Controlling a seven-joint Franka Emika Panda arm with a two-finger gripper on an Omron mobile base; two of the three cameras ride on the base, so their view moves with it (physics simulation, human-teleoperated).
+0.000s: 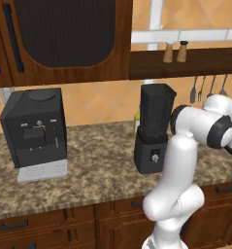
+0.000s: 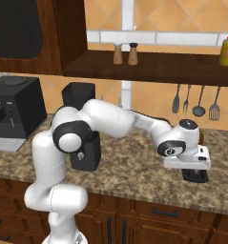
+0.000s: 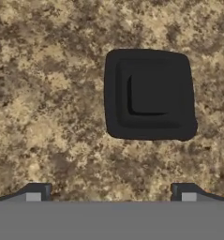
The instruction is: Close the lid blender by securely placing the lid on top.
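Lid [image 3: 150, 94] flat on speckled counter [image 3: 52, 108], ahead of the pincer [image 3: 111, 192] in hand view, a bit right of its midline, not touched. Pincer spread wide, nothing between tips. Blender [image 1: 153, 129] upright on counter, well apart from pincer, jar top uncovered.

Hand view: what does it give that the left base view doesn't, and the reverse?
Hand view: the stepped, raised square centre of the black blender lid, lid flat on the counter, and the open gripper, fingertips apart with nothing between them.

Left base view: black blender with its silver knob, coffee machine with grey tray, two wooden shakers on the shelf, hanging utensils, wooden cabinets.

Both: the mottled brown stone countertop.
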